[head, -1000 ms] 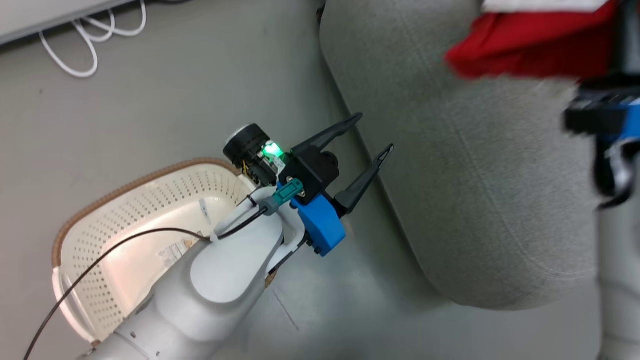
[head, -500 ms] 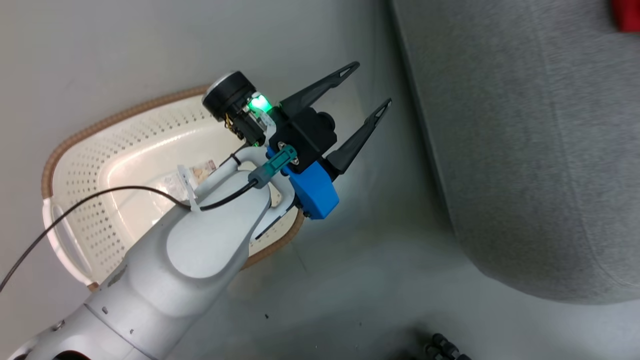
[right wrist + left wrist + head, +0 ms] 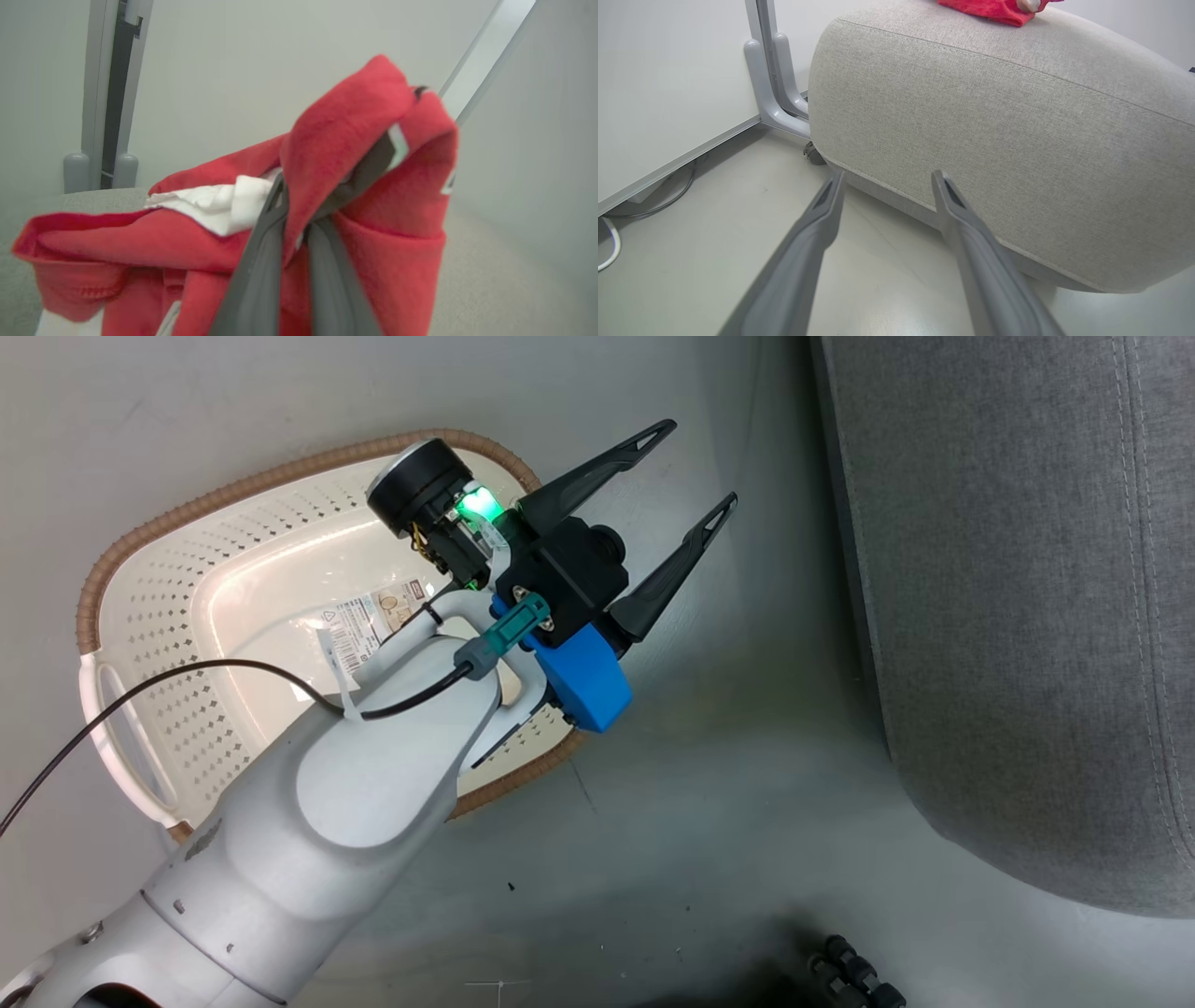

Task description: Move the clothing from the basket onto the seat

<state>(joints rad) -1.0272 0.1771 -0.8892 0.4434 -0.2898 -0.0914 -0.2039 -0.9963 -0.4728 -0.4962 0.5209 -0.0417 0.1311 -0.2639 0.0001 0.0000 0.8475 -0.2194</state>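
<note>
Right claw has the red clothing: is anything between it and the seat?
Nothing visible. The right claw is shut on the clothing, whose lower folds appear to reach the grey seat. No other object shows on the cushion beside them.

On the floor, basket left of seat; clothing on top of seat.

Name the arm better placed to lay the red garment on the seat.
Right. The right gripper is shut on the clothing over the seat; the left gripper is open, holding nothing, low beside the basket.
</note>
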